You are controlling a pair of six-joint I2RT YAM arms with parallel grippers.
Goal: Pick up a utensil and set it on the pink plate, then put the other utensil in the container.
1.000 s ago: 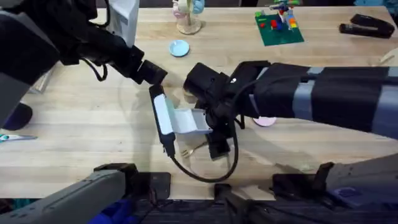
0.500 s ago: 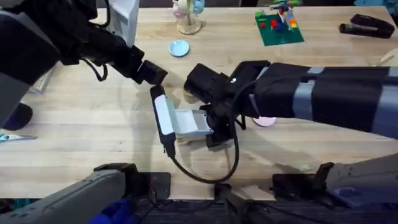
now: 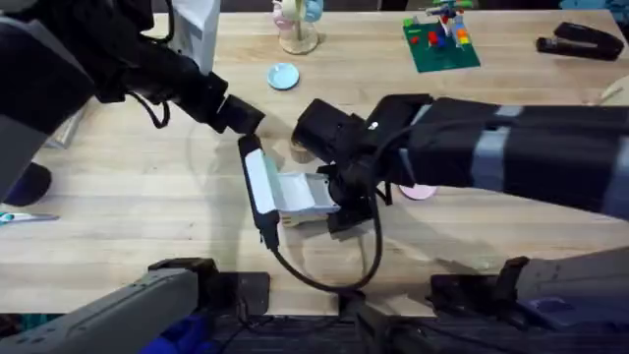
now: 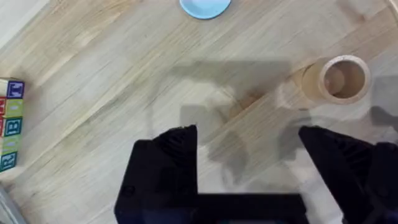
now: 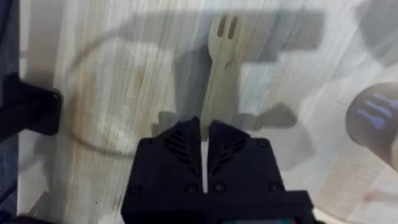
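Table (image 3: pixel 147 197): pale wood | right claw (image 5: pixel 204 134) clamped on fork (image 5: pixel 222 68) | left claw (image 4: pixel 249 146) apart above bare wood

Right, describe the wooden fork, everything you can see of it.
The fork is small, flat and pale, and looks like light wood. Its head has short tines parted by two narrow slots, below which it narrows to a neck and widens again into a flat handle. In the right wrist view it runs straight out from the right gripper, tines pointing away; the handle end disappears between the nearly closed black fingers, which appear to pinch it. Whether it rests on the wooden table or sits just above it cannot be told.
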